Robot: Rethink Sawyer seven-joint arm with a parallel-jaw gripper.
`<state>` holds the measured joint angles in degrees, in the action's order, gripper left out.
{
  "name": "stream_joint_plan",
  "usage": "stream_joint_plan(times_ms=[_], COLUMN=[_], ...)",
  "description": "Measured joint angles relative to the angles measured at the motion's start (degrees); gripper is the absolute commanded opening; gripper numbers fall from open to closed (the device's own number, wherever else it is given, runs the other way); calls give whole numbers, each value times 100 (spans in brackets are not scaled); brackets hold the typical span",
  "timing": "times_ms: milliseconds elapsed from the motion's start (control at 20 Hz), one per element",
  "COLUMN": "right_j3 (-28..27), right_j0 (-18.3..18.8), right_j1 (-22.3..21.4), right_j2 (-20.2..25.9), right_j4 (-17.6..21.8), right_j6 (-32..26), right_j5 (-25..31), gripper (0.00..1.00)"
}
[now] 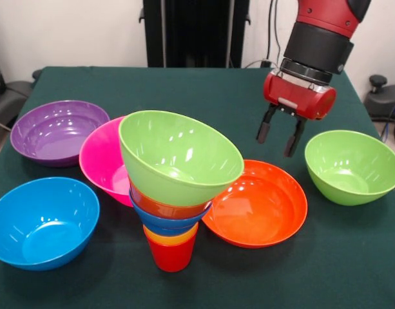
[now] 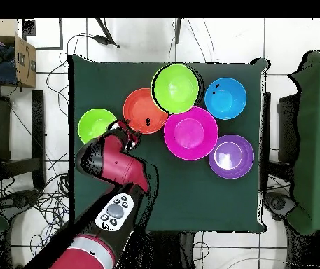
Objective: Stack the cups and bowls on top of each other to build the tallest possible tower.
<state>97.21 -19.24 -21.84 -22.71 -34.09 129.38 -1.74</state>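
The tower (image 1: 174,193) stands at the front middle: red cup (image 1: 171,256) lowest, then an orange cup, a small blue bowl (image 1: 168,219), a small orange-red bowl, and a lime green bowl (image 1: 178,154) tilted on top. From overhead the tower's green top (image 2: 176,87) hides the rest. My gripper (image 1: 276,147) is open and empty. It hangs above the far rim of the large orange-red bowl (image 1: 258,203), between the tower and the second lime green bowl (image 1: 352,166). Overhead, the gripper (image 2: 134,133) sits between the orange-red bowl (image 2: 143,111) and the green bowl (image 2: 96,126).
A pink bowl (image 1: 102,161) leans just behind the tower, a purple bowl (image 1: 55,132) sits far left, and a light blue bowl (image 1: 42,222) front left. All rest on the dark green table (image 1: 313,270). Overhead they show as pink (image 2: 190,133), purple (image 2: 231,155) and blue (image 2: 225,98).
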Motion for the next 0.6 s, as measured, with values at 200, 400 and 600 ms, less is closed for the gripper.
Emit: stream_joint_plan(times_ms=[200, 400, 600], right_j3=[-7, -17, -32], right_j0=[-47, -63, -63], right_j1=[1, 1, 42], right_j2=[-59, -118, -152], right_j4=[-125, -214, -308], right_j6=[0, 0, 0], right_j5=[90, 135, 136], gripper=[100, 100, 100])
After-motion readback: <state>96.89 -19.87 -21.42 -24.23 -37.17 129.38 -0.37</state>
